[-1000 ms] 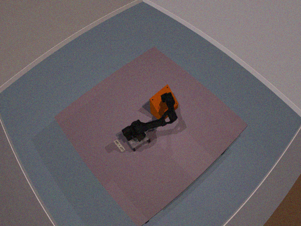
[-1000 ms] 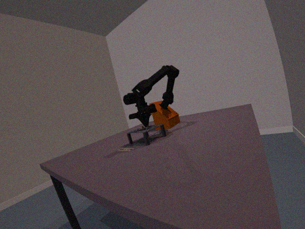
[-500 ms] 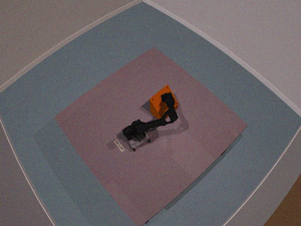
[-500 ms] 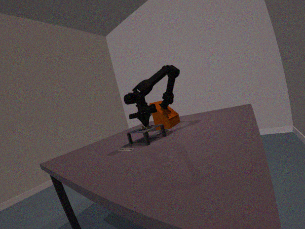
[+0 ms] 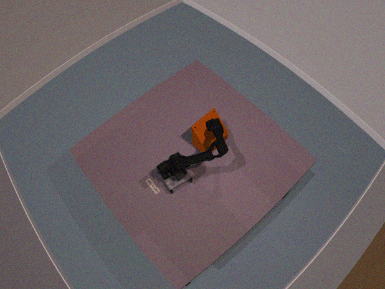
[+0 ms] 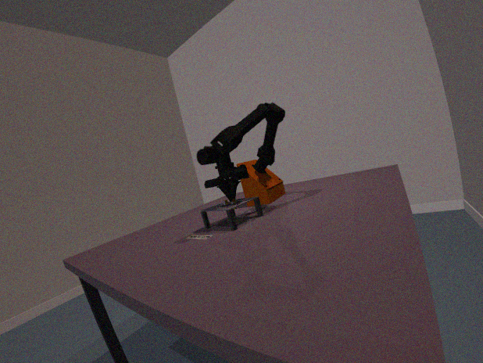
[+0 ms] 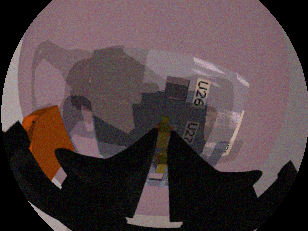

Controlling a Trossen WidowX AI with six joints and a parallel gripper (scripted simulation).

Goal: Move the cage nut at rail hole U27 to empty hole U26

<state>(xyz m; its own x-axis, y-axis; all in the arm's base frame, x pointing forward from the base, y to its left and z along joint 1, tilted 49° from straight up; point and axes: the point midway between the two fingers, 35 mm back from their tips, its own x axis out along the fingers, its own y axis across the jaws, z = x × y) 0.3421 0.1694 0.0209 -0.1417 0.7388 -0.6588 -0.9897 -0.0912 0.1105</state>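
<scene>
The nut (image 7: 165, 120), yellow and small, is pinched between the tips of my narrowed gripper (image 6: 231, 201) (image 7: 164, 130) near the center of the wrist frame, beside the U27 label (image 7: 190, 132). Whether it sits in its hole or just above, I cannot tell. Hole U26 (image 7: 177, 88) shows dark and empty, above center, next to its own label (image 7: 201, 93). More yellow shows lower down, between my fingers. The rail (image 5: 178, 185) (image 6: 219, 208) stands on short legs left of center in the exterior frame, my arm (image 5: 193, 159) (image 6: 250, 123) arched above. An orange block (image 5: 202, 124) (image 6: 254, 189) (image 7: 50, 139) is at left in the wrist frame; a pale strip (image 5: 152, 186) (image 6: 199, 237) lies on the table (image 5: 187, 233) (image 6: 313, 254), lower left of the rail from above.
</scene>
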